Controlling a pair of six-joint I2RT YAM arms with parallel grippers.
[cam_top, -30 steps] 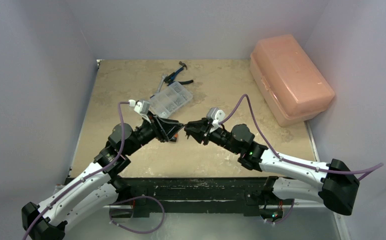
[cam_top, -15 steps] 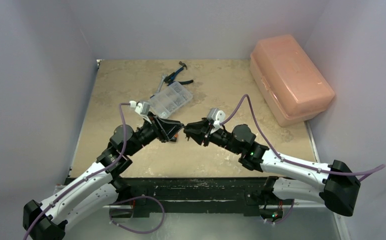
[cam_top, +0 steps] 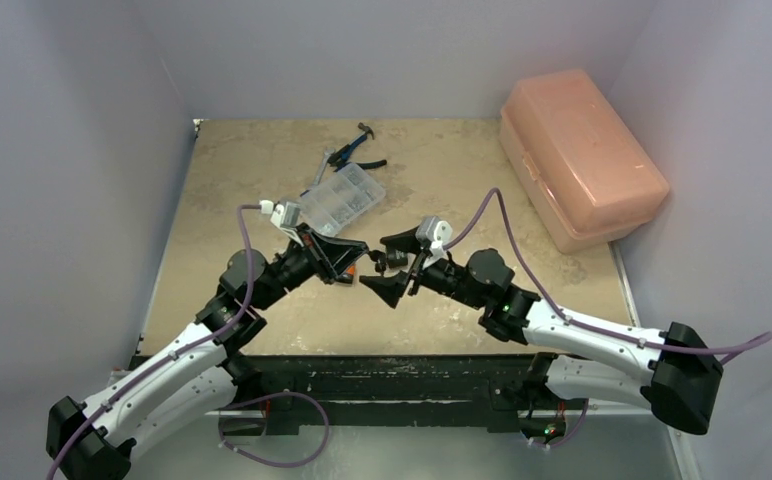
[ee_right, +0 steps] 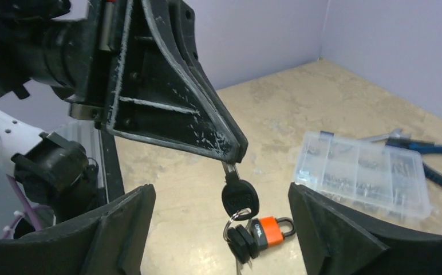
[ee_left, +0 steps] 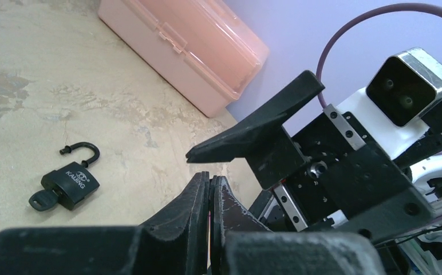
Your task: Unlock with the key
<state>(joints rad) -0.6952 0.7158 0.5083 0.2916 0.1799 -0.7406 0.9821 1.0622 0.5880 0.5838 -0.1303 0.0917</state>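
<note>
While the left gripper (ee_right: 230, 153) pinches the blade of the black-headed metal key (ee_right: 240, 197), the wide-open right gripper (cam_top: 386, 266) should close squarely on the key's head.

pink box (cam_top: 582, 155) far right — clear organizer (cam_top: 342, 197) touching pliers (cam_top: 357, 152)

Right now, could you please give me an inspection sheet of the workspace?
Surface: beige tabletop, mottled and scuffed.
Job's things: black padlock lying flat, shackle open, a key in it; bunch of keys hanging in the air; orange padlock beside it, shackle shut, attachment unclear.
Clutter: clear parts organiser; blue-handled pliers; pink box, lid down.
Grippers: left gripper shut on the bunch of keys; right gripper open, empty.
Cables: purple cable on each arm, no snag seen.
Surroundings: lilac walls on three sides.
</note>
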